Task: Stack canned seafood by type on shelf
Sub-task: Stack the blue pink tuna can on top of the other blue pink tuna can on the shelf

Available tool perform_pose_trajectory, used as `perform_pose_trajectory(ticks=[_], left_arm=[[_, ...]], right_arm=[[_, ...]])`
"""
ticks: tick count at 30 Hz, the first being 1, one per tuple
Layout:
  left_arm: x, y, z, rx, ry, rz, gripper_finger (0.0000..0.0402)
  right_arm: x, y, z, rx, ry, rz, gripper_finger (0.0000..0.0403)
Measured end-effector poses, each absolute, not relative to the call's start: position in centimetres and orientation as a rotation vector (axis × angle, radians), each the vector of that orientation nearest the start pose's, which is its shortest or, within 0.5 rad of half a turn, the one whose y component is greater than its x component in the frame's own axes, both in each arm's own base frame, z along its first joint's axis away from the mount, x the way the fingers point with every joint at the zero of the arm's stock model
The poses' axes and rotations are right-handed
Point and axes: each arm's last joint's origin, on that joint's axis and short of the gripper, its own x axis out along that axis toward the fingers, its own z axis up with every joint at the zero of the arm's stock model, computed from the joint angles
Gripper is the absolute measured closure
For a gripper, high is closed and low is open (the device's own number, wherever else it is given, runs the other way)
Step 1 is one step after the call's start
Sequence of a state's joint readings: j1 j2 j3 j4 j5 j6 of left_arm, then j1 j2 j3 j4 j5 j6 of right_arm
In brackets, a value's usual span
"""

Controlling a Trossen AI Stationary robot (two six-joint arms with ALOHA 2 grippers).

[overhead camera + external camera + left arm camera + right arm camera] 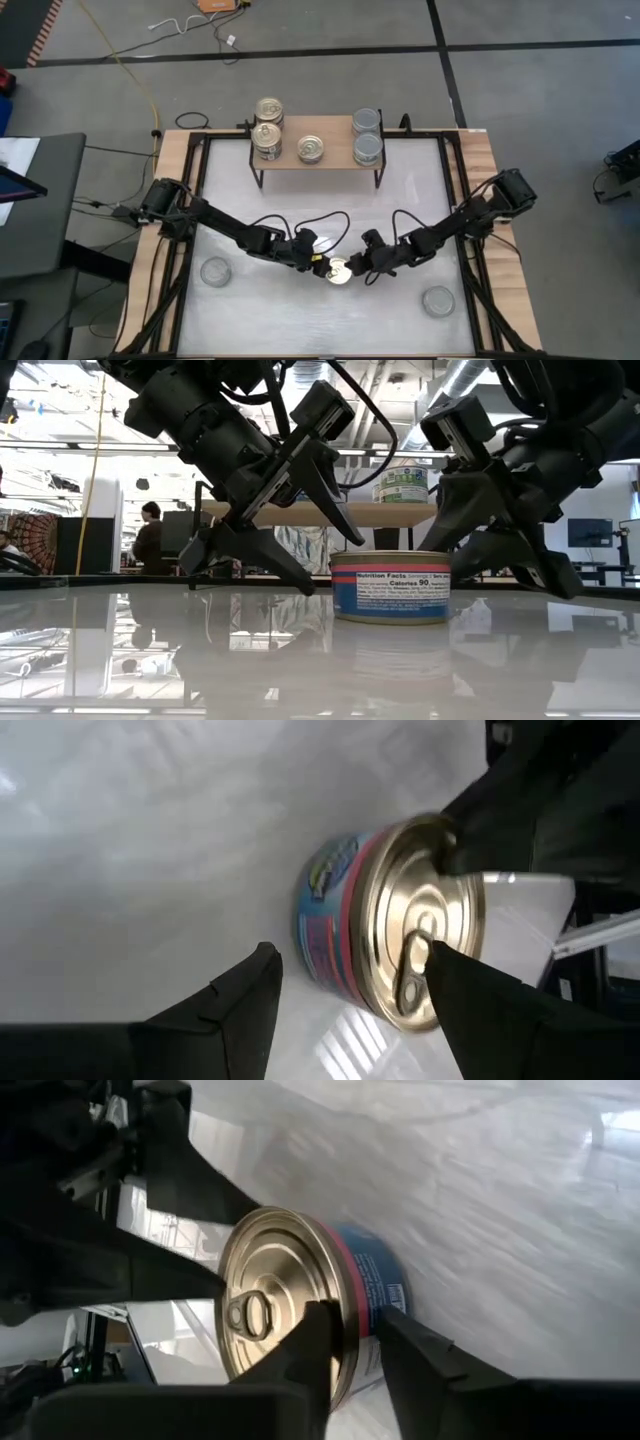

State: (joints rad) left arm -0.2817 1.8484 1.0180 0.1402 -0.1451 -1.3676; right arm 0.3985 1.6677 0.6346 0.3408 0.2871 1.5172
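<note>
- The low light-wood shelf on black legs (320,155) carries a two-high stack of gold-lidded tins (267,125), a single gold-lidded tin (311,149) just beside that stack, and a silver-lidded stack (367,136) at the opposite end.
- A blue-and-red labelled, gold pull-tab tin (339,271) stands on the white tabletop (320,320), well in front of the shelf.
- The right gripper (352,1342) is closing on this tin's rim: one finger over the lid, one by the wall.
- The left gripper (345,982) stands spread, one finger over the lid, gripping nothing.
- Two silver-lidded tins (215,271) (437,299) remain farther out on the tabletop.
- Judgement: roughly half done; three tins left to shelve.
</note>
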Motion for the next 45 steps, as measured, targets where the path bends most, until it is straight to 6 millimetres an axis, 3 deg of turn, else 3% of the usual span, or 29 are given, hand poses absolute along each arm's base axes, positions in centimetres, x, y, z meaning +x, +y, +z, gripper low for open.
perform_pose_trajectory(ticks=[8,20,29,33,38,45], left_arm=[[36.2,-10.2,15.5,-1.337,0.669,0.365,0.0166],[36.3,-10.3,15.5,-1.400,0.651,0.379,0.0166],[36.1,-11.6,15.7,-1.448,0.639,0.367,0.0166],[36.4,-12.0,14.4,-1.482,0.630,0.393,0.0166],[37.5,-12.9,12.8,-1.563,0.584,0.299,0.0166],[37.6,-12.9,12.8,-1.572,0.577,0.287,0.0165]], right_arm=[[27.7,10.7,12.7,1.207,0.582,-0.384,0.0339],[27.6,10.7,12.6,1.207,0.603,-0.386,0.0342],[27.5,10.7,12.4,1.221,0.625,-0.403,0.0343],[27.4,10.7,12.4,1.223,0.629,-0.401,0.0348],[27.4,10.7,12.4,1.216,0.638,-0.397,0.0355],[27.2,11.0,12.3,1.216,0.656,-0.402,0.0356]])
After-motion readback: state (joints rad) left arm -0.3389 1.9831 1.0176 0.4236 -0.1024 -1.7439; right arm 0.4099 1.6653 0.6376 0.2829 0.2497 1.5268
